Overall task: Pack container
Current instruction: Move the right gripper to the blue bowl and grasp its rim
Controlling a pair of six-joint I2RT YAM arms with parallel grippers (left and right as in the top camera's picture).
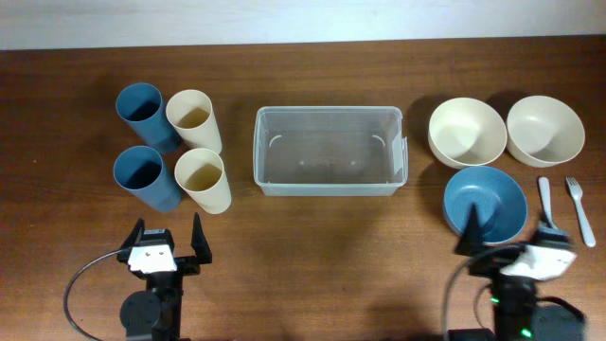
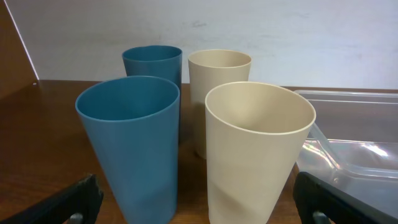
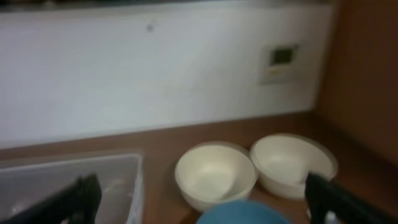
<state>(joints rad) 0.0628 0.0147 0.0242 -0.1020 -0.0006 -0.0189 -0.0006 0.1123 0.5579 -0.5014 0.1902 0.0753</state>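
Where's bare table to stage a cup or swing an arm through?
Widest bare stretch: the table in front of the container, down to the near edge. Only narrow gaps separate the container from the cream cups and the cream bowl. Crowded: the cup cluster left, the bowls with spoon and fork right.

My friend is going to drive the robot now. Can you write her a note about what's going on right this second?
The left gripper is open and empty, just in front of the cups.
The right gripper is open and empty, over the near edge of the blue bowl.
The container sits mid-table with nothing in it.
To its left stand two blue cups and two cream cups. To its right are two cream bowls, the blue bowl, a spoon and a fork.
Done: nothing packed yet. Left: all of it.
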